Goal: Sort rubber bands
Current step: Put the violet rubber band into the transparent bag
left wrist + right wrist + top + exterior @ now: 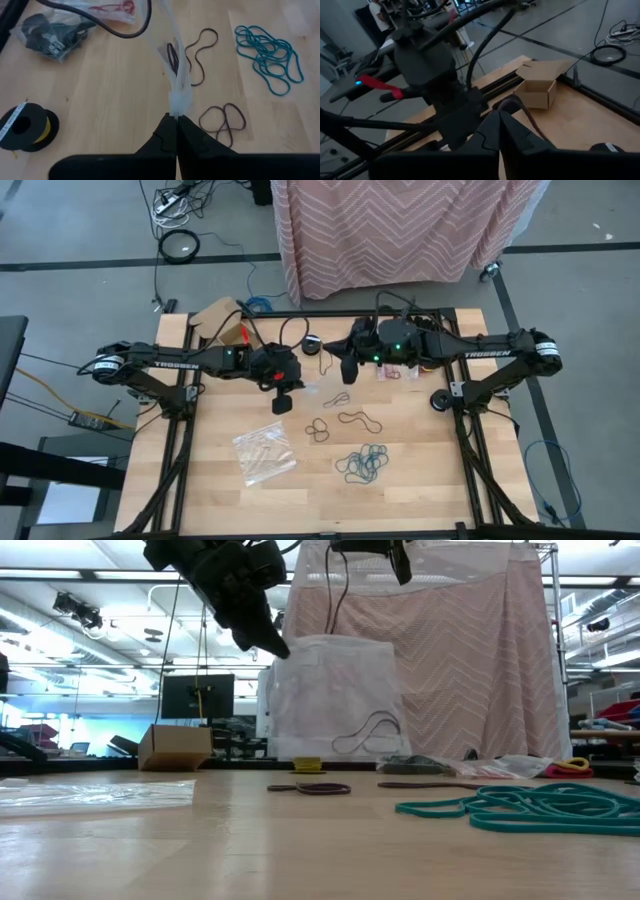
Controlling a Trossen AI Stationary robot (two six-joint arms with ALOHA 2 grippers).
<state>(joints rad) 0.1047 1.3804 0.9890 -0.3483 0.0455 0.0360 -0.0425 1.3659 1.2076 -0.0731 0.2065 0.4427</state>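
Note:
My left gripper [176, 119] is shut on a clear plastic bag [335, 700] that hangs upright over the table's middle, with a dark rubber band [172, 57] inside. My right gripper [499, 116] is shut above the bag's far side, and a brown rubber band [520, 104] loops out beside its fingertips. Loose on the table lie a brown band [360, 420], dark loops [318, 430] and a pile of teal bands [362, 465]. My left gripper pinches the bag's upper edge [179, 100] between its two fingertips, slanting down from the table's left. The bag hangs below the hold, its film drawn toward the fingers. My right gripper seems to pinch the brown band at one end of its loop [506, 102]; the fingers hide the spot itself. The loop arches over one finger, clear of the table.
A flat clear bag [263, 452] lies at the near left. Toward the far edge sit a cardboard box [218, 315], a black spool [27, 125], a bag of black items [50, 35] and a bag with red bands [115, 7]. A pink cloth [400, 230] hangs beyond the table.

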